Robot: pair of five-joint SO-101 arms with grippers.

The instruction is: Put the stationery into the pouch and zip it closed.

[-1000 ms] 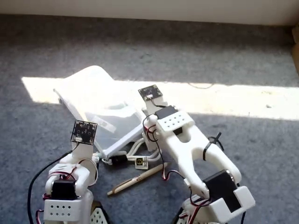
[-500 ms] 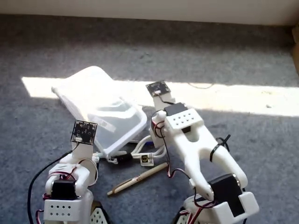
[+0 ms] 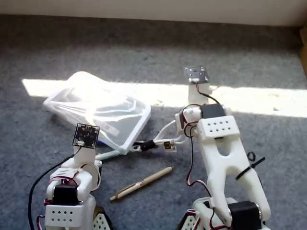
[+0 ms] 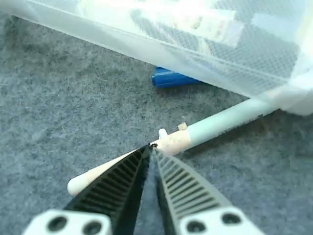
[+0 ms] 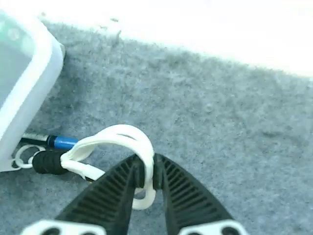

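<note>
A translucent white pouch (image 3: 96, 108) lies on the grey carpet. A white cord loop (image 5: 122, 137) runs from its zip end through a black piece (image 5: 46, 161), and my right gripper (image 5: 145, 169) is shut on that loop to the right of the pouch. In the high view the cord (image 3: 169, 128) stretches from the pouch corner to the right arm. My left gripper (image 4: 149, 148) is shut, its tips touching a pale blue-white pen (image 4: 215, 125) that lies by the pouch's near edge (image 4: 171, 44). A tan pen (image 3: 141, 183) lies on the carpet between the arms.
A small blue object (image 4: 171, 78) shows under the pouch edge. A bright sunlit band (image 3: 249, 100) crosses the carpet behind the arms. A small tag (image 3: 168, 144) hangs on the cord. A pale wall (image 3: 153, 7) borders the far side.
The right arm has swung right and away, pulling the cord taut. The pouch has turned on the carpet, its near corner moving right and its far end a little left. The left arm has stayed put.
</note>
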